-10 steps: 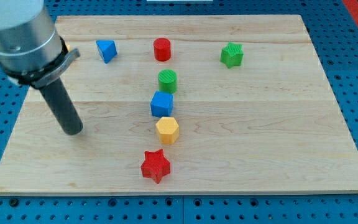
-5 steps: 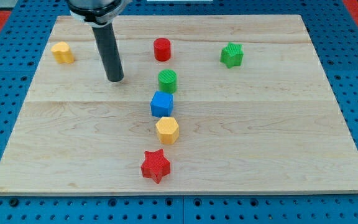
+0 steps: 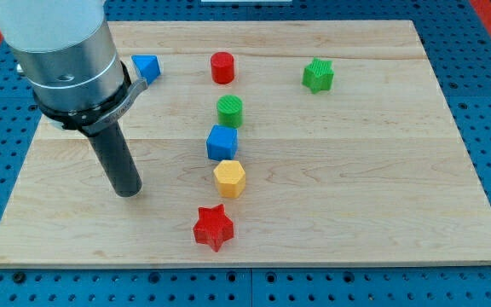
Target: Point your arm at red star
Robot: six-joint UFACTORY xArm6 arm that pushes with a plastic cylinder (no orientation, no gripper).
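The red star [image 3: 213, 227] lies near the view's bottom edge of the wooden board [image 3: 356, 170], below a yellow hexagon [image 3: 229, 178]. My tip [image 3: 128, 189] rests on the board to the left of the star and a little above it, about a hundred pixels away. It touches no block.
A column runs up from the hexagon: a blue cube [image 3: 222, 141], a green cylinder [image 3: 229, 111] and a red cylinder [image 3: 222, 66]. A blue triangle [image 3: 147, 67] sits top left, partly behind the arm. A green star [image 3: 318, 75] sits top right.
My tip moved from near the top, left of the green cylinder, down and left to the lower left part of the board. The arm now hides the yellow block at top left. No block moved.
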